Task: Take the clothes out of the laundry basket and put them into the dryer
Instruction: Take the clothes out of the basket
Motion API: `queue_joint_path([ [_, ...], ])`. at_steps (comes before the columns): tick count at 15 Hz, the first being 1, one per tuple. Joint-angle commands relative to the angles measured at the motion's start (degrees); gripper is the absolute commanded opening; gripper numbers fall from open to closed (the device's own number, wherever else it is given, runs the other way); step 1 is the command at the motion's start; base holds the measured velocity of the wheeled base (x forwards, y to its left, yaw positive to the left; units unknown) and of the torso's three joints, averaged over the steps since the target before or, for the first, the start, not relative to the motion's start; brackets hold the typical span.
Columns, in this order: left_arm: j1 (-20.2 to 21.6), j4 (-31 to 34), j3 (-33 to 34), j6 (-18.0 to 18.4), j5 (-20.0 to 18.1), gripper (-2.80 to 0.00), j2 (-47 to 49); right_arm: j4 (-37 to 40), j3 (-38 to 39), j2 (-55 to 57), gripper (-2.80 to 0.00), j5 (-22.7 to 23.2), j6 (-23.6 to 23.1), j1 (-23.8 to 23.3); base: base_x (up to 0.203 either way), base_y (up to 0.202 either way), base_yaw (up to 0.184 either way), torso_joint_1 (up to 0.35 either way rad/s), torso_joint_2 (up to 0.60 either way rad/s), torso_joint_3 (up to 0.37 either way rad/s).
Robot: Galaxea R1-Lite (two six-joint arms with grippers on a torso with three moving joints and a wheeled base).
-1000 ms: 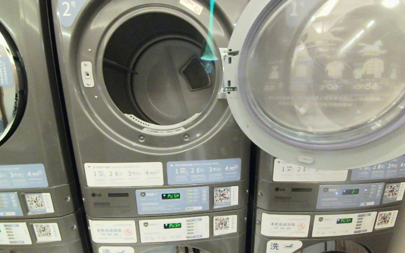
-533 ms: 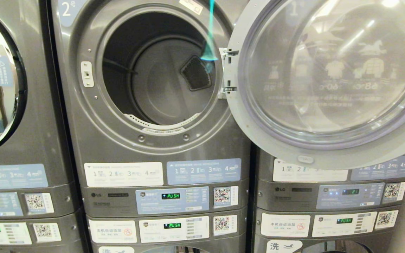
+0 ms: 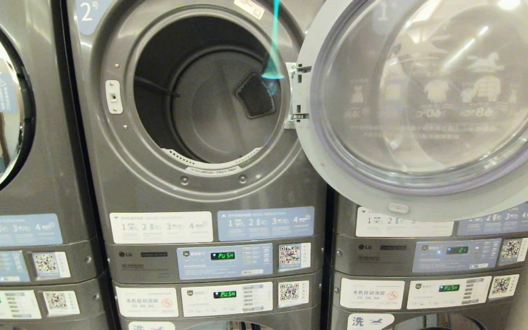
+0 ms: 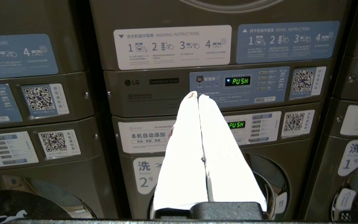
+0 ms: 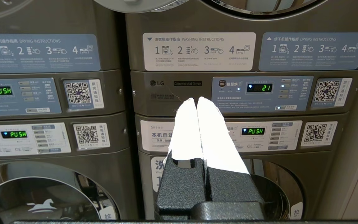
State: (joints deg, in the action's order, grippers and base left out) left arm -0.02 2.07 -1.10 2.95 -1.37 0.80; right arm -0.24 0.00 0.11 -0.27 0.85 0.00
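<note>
Dark grey LG dryer marked 2 (image 3: 200, 192): top cut by head view's upper edge | chrome-rimmed round glass door (image 3: 429, 101): right side cropped, white print too faint to read | neighbouring grey machine (image 3: 16, 137): left part cropped.

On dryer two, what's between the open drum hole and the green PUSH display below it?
In the head view, two instruction stickers sit side by side between the dryer's drum opening and the PUSH display: a white sticker and a blue sticker.
</note>
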Motion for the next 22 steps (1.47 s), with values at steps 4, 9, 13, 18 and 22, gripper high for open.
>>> queue_joint_path([
  [4, 0.02, -0.22, 0.31, 1.70, 0.59, -2.80, -0.80, -0.02, 0.00, -0.02, -2.80, 0.00, 0.03, 0.00, 0.000, 0.000, 0.000, 0.000, 0.00, 0.000],
  [9, 0.02, -0.22, 0.31, 2.76, 0.49, -2.80, -0.80, -0.02, 0.00, -0.02, -2.80, 0.00, 0.03, 0.00, 0.000, 0.000, 0.000, 0.002, 0.00, -0.006],
  [13, 0.02, -0.22, 0.31, 2.62, 0.58, -2.80, -0.75, -0.02, 0.00, -0.02, -2.80, 0.00, 0.03, 0.00, 0.000, 0.000, 0.000, 0.003, 0.00, -0.147],
  [18, 0.02, -0.22, 0.31, 2.41, 0.67, -2.80, -0.71, -0.02, 0.00, -0.02, -2.80, 0.00, 0.03, 0.00, 0.000, 0.000, 0.000, 0.005, 0.00, -0.195],
  [22, 0.02, -0.22, 0.31, 2.41, 0.67, -2.80, -0.80, -0.02, 0.00, -0.02, -2.80, 0.00, 0.03, 0.00, 0.000, 0.000, 0.000, 0.006, 0.01, -0.196],
])
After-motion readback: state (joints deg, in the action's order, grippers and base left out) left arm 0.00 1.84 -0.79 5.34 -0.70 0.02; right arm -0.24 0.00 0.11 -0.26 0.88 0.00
